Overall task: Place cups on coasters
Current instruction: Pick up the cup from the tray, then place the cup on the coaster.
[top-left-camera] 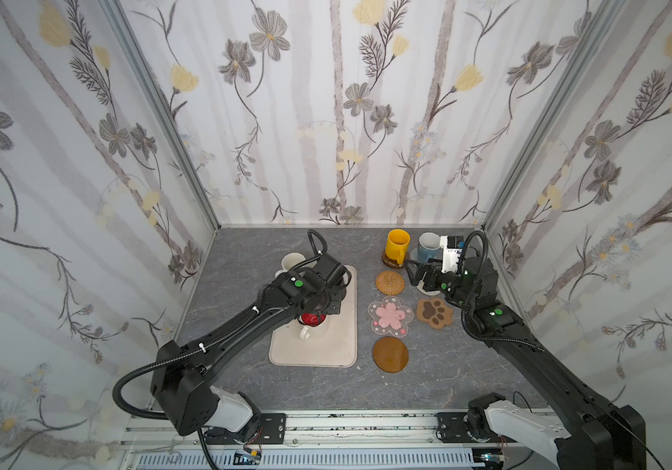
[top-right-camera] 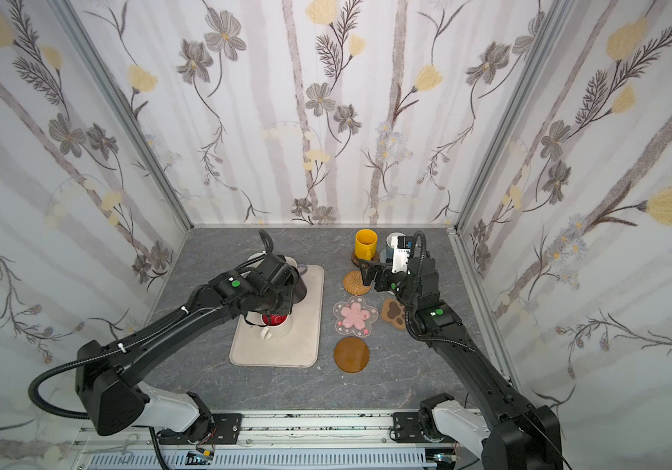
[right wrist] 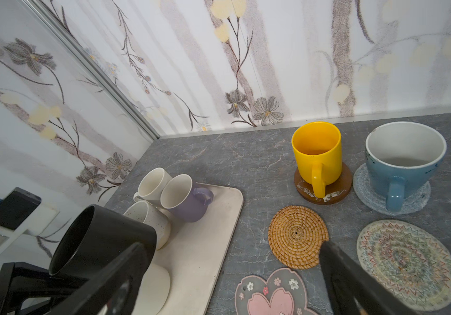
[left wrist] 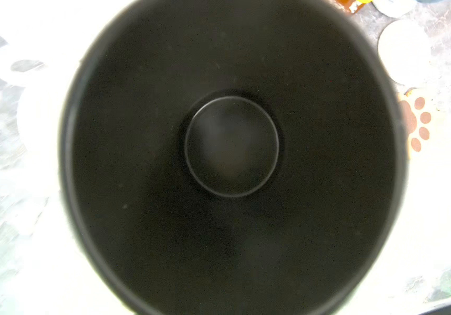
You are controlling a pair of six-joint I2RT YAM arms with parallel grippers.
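- The grey marbled worktop [top-left-camera: 448,378] is carrying all the mugs and coasters.
- The large beige tray [top-left-camera: 342,346] is lying on the worktop's left half.
- The left fingers [right wrist: 41,281] are clenching the black mug [right wrist: 101,240] and holding it tilted in the air above the tray. The left wrist view is looking straight into its dark inside. Where on the mug they are gripping cannot be told.
- The right fingers [right wrist: 349,278] are standing spread wide and grasping nothing. They are hovering low between the golden woven coaster [top-left-camera: 395,282] and the beige woven coaster [right wrist: 407,261].
- The blue mug [right wrist: 404,166] is sitting upright on the grey woven coaster [right wrist: 366,191] near the back wall.
- The yellow mug [top-left-camera: 397,244] is standing upright on a brown disc coaster [right wrist: 339,191], just beside the blue one.
- The white mug with red inside [top-left-camera: 313,320] is standing upright on the tray, under the left wrist.
- The lavender mug [right wrist: 188,199] is standing upright at the tray's far end. It is touching a speckled white mug [right wrist: 148,218] and a plain white mug [right wrist: 153,182].
- The pink flower coaster [top-left-camera: 390,315], the paw coaster [top-left-camera: 435,312] and a second brown disc [top-left-camera: 390,354] are lying bare right of the tray, as are both woven rounds near the right fingers.
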